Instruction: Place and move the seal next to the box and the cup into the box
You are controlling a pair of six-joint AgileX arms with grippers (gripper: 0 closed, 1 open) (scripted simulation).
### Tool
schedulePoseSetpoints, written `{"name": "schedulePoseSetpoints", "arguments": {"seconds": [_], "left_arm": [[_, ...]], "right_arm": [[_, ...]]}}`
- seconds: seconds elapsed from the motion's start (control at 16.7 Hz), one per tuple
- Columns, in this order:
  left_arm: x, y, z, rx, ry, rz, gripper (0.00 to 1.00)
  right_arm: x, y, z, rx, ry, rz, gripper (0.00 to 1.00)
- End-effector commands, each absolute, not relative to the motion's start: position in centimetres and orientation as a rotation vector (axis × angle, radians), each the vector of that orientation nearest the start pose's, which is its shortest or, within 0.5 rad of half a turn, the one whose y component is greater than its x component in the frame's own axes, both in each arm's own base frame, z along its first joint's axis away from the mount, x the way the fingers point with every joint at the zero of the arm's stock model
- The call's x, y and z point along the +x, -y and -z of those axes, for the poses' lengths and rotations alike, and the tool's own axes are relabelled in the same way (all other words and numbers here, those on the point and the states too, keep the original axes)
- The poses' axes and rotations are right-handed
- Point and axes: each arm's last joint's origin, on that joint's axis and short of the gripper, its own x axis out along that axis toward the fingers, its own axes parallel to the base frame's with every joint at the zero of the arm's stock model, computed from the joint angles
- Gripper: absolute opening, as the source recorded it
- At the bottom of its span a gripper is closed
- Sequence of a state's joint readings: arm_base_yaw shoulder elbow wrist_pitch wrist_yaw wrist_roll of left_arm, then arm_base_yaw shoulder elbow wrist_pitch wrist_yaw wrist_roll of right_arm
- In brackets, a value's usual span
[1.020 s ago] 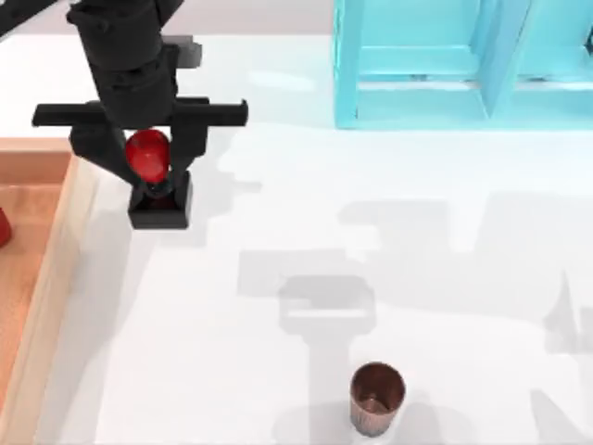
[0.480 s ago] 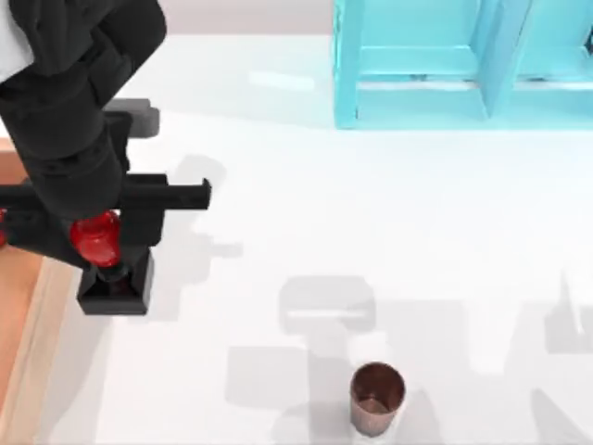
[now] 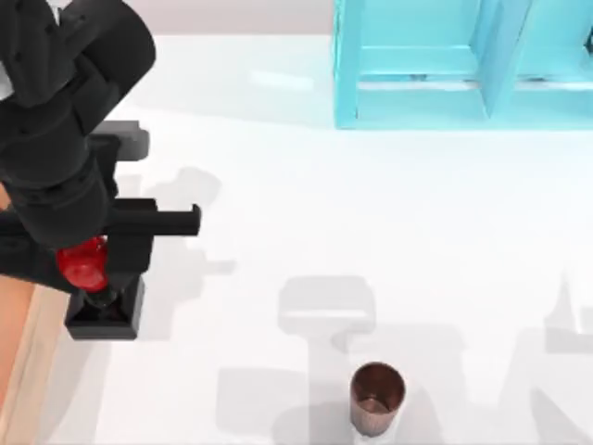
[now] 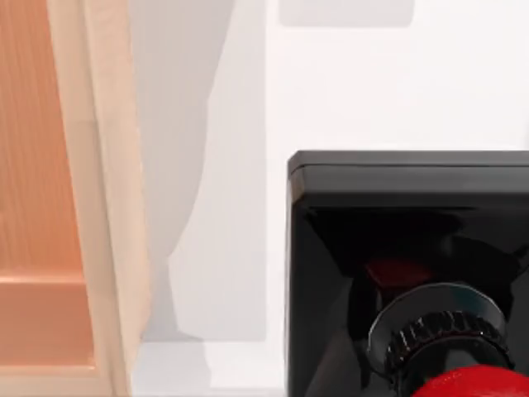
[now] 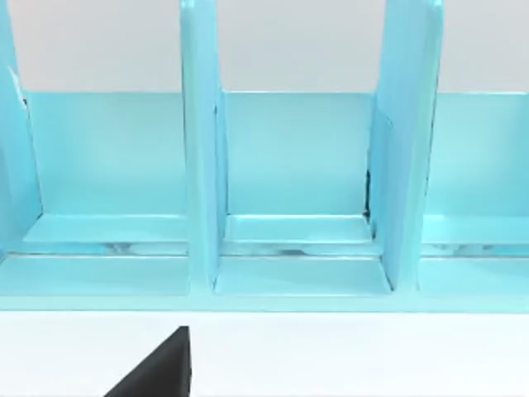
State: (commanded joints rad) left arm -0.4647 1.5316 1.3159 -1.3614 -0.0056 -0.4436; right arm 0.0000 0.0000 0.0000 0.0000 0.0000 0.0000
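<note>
Seal sitting at the table's left side, its black square base just beside the wooden box's pale rim, its red knob clamped between the jaws of the left gripper. Left arm is hanging over that spot from above, its black bulk covering much of the top view's left part and casting a grey shadow onto the white table to the right of the seal. Whether the base is resting on the table or hanging just clear of it, cannot tell. In the left wrist view, the seal is showing its black block with a ribbed metallic collar under the red knob, and the box is showing a light rim with an orange-brown floor beyond; a strip of white table is lying between block and rim, so the two are near but apart. Cup, copper-brown and shiny, is standing upright near the table's front edge, right of centre, well apart from seal and box, its open mouth facing up. Turquoise shelf unit is standing at the far right of the table; the right wrist view is looking into the shelf unit's upright dividers and compartments, with a dark wedge at the lower edge, and the right jaws' state cannot be told.
</note>
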Motion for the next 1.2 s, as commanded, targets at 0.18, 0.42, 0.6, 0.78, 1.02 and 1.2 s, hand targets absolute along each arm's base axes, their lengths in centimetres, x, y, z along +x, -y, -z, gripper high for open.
{"name": "schedulePoseSetpoints", "arguments": {"seconds": [0.18, 0.42, 0.6, 0.78, 1.02, 1.2], "left_arm": [[24.0, 11.8, -26.1, 0.024, -1.573, 0.013, 0.0], [24.1, 11.8, -22.5, 0.021, -1.564, 0.016, 0.0], [23.9, 11.7, -20.7, 0.024, -1.571, 0.015, 0.0], [23.8, 11.7, -20.7, 0.024, -1.571, 0.015, 0.0], [23.8, 11.7, -20.7, 0.024, -1.571, 0.015, 0.23], [23.8, 11.7, -20.7, 0.024, -1.571, 0.015, 0.45]], "right_arm": [[10.6, 0.1, -16.0, 0.0, 0.0, 0.0, 1.0], [10.6, 0.1, -16.0, 0.0, 0.0, 0.0, 1.0], [10.6, 0.1, -16.0, 0.0, 0.0, 0.0, 1.0], [10.6, 0.1, -16.0, 0.0, 0.0, 0.0, 1.0], [10.6, 0.1, -16.0, 0.0, 0.0, 0.0, 1.0], [10.6, 0.1, -16.0, 0.0, 0.0, 0.0, 1.0]]}}
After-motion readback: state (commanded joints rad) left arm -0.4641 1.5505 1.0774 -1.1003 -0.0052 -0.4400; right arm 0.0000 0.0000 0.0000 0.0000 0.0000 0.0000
